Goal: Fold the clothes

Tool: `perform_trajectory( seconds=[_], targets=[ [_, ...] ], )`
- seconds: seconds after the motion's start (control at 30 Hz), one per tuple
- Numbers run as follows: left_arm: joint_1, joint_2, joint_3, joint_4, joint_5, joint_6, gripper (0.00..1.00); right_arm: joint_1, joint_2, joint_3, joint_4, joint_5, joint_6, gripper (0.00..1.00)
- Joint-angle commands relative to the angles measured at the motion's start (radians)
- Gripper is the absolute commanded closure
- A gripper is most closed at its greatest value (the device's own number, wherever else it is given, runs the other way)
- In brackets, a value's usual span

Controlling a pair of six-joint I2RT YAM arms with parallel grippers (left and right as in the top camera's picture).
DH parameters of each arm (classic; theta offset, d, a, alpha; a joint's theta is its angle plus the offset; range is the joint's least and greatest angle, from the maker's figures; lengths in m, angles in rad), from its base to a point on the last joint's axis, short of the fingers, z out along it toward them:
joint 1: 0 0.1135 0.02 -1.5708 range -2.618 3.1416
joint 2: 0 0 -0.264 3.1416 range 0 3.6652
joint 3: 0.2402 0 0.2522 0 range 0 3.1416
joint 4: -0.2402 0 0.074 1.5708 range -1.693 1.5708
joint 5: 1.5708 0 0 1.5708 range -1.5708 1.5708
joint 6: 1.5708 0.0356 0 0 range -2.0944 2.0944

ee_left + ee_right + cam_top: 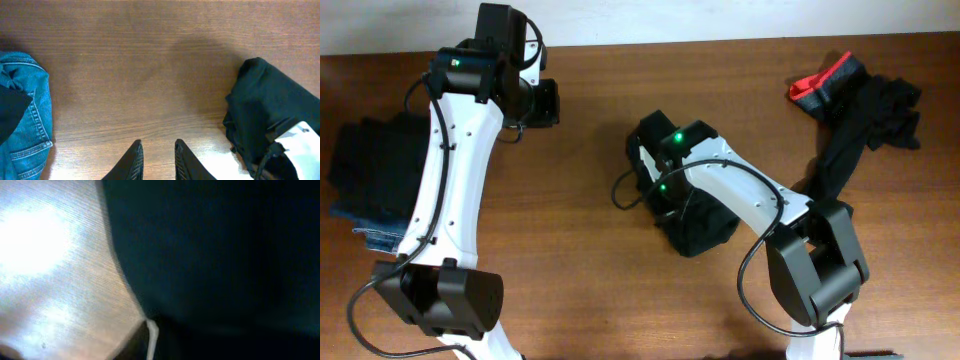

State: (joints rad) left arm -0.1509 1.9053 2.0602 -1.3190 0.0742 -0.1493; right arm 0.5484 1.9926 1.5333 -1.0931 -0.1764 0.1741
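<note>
Looks mid-fold: right end effector (663, 188) down in the bunched black cloth garment (705, 232), grip unclear; left end effector (156, 159) narrow, empty; next probably flatten it

Item 1: black garment (215, 255). Plain dark cloth, very close to the lens and out of focus, filling the frame from 12 through 3 to 6 o'clock. Its curved edge runs from 12 down toward 6.

Item 2: table (75, 295). Wood grain, bare, occupying the 9 o'clock side.

Item 3: glare patch (27, 242). Bright, on the wood toward 10 o'clock.

Item 4: pale sliver (151, 337). Thin and upright, at 6 o'clock where cloth meets wood (too blurred to identify).
</note>
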Motion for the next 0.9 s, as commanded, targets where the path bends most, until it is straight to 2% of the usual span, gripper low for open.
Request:
perform_trajectory(
  seconds=[0.0, 0.07, 0.13, 0.27, 0.4, 0.43, 0.57, 0.6, 0.73, 0.87],
  targets=[
    [0.005, -0.021, 0.010, -0.002, -0.003, 0.009, 0.79, -0.013, 0.000, -0.004, 0.009, -0.012, -0.020, 0.61],
    [0.005, -0.021, 0.010, -0.002, -0.003, 0.009, 0.78, -0.018, -0.010, 0.021, -0.006, -0.012, -0.041, 0.51],
    [0.005, -0.021, 0.010, -0.002, -0.003, 0.009, 0.78, -0.019, -0.029, 0.057, -0.033, -0.012, -0.070, 0.47],
    [0.005, -0.021, 0.010, 0.000, -0.003, 0.009, 0.78, -0.019, -0.093, 0.148, -0.100, -0.012, -0.092, 0.41],
    [0.005, -0.021, 0.010, 0.002, -0.003, 0.009, 0.78, -0.028, -0.161, 0.223, -0.136, -0.011, -0.092, 0.41],
    [0.005, -0.021, 0.010, 0.002, -0.003, 0.009, 0.78, -0.036, -0.180, 0.237, -0.137, -0.011, -0.092, 0.44],
    [0.005, -0.021, 0.010, 0.002, -0.003, 0.009, 0.78, -0.095, -0.225, 0.253, -0.134, -0.011, -0.087, 0.93],
    [0.005, -0.021, 0.010, 0.002, -0.003, 0.009, 0.78, -0.133, -0.225, 0.253, -0.135, -0.011, -0.086, 0.96],
    [0.005, -0.021, 0.010, 0.002, -0.003, 0.009, 0.78, -0.226, -0.190, 0.224, -0.133, 0.000, -0.061, 0.96],
    [0.005, -0.021, 0.010, 0.011, -0.003, 0.009, 0.78, -0.293, -0.086, 0.110, -0.118, -0.035, -0.062, 0.96]
  ],
)
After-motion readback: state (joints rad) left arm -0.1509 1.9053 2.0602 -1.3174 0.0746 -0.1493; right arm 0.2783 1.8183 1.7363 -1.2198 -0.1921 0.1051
